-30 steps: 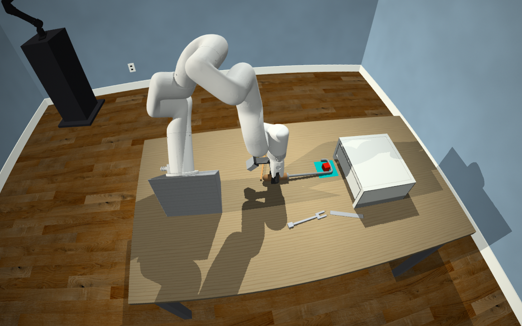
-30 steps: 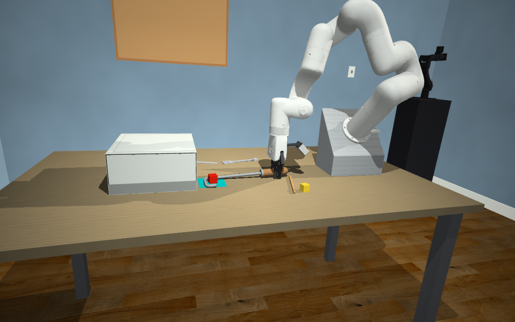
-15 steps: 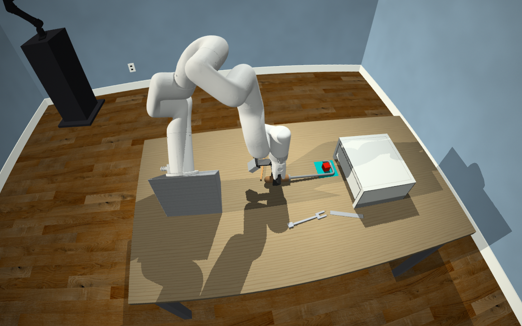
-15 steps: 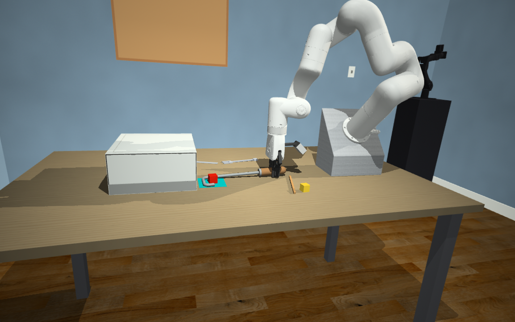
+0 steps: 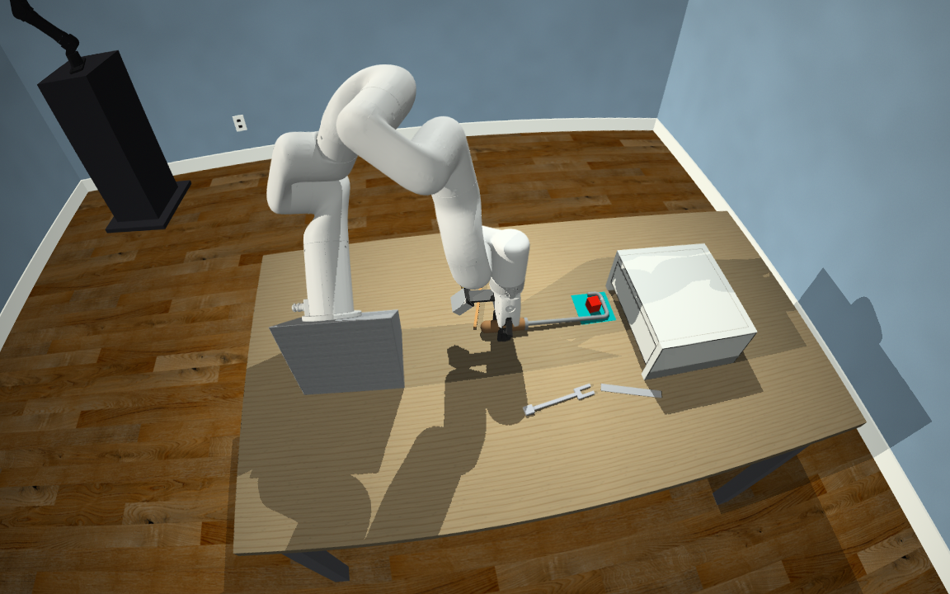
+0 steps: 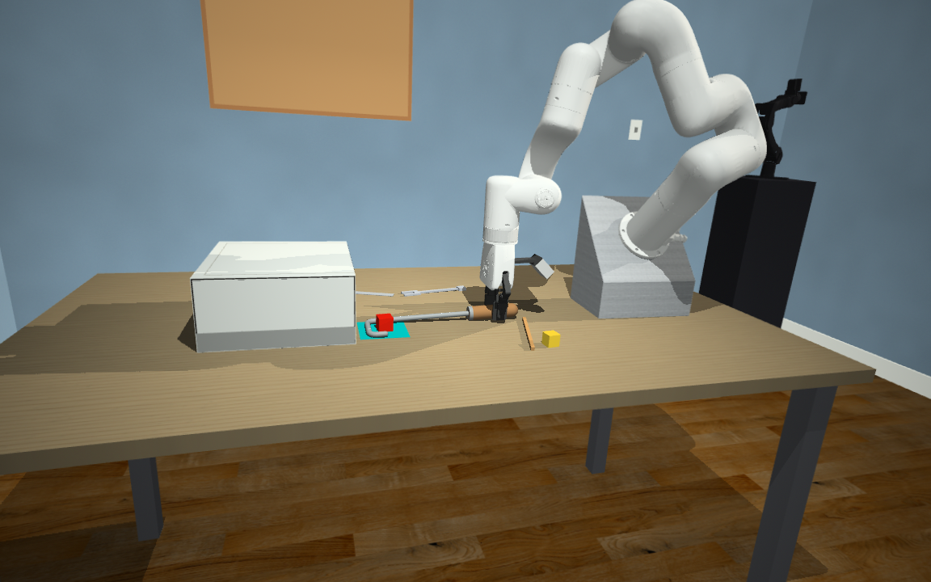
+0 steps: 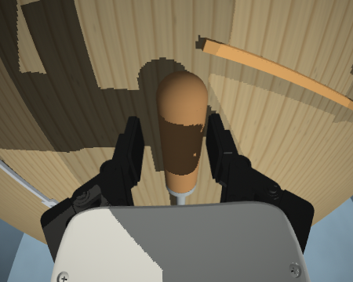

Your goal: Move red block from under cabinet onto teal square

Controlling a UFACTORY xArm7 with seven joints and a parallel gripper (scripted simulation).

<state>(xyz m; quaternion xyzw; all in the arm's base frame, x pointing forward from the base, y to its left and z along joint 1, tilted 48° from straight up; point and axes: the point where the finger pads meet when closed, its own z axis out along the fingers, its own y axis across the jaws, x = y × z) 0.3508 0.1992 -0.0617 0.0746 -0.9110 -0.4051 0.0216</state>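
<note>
From the top view, the white arm reaches down to the middle of the wooden table (image 5: 404,473), its gripper (image 5: 504,330) straddling the brown wooden handle (image 5: 491,325) of a hook tool. The tool's grey rod (image 5: 552,321) runs toward the white cabinet (image 5: 685,303) and bends into a hook (image 5: 603,315) at its far end. The red block (image 5: 594,302) sits on the teal square (image 5: 579,303), out from under the cabinet and just inside the hook's bend. A grey fork-ended tool (image 5: 558,400) and a flat grey strip (image 5: 630,390) lie nearer the front edge, apart from the rest.

In the exterior view, the gripper (image 6: 498,309) points straight down over the handle (image 6: 481,311), which lies flat on the table (image 6: 454,390). The red block (image 6: 384,322) rests on the teal square (image 6: 400,331) just beside the cabinet (image 6: 273,304), with the hook (image 6: 376,332) curling around its near side. A thin orange stick (image 6: 527,332) and a small yellow cube (image 6: 550,338) lie near the handle, on the side away from the cabinet.

The wrist view shows the black fingers parted on either side of the handle (image 7: 181,131), with a visible gap on each side, so the gripper (image 7: 176,149) is open and grips nothing. The orange stick (image 7: 282,75) lies beyond, on the tabletop.
</note>
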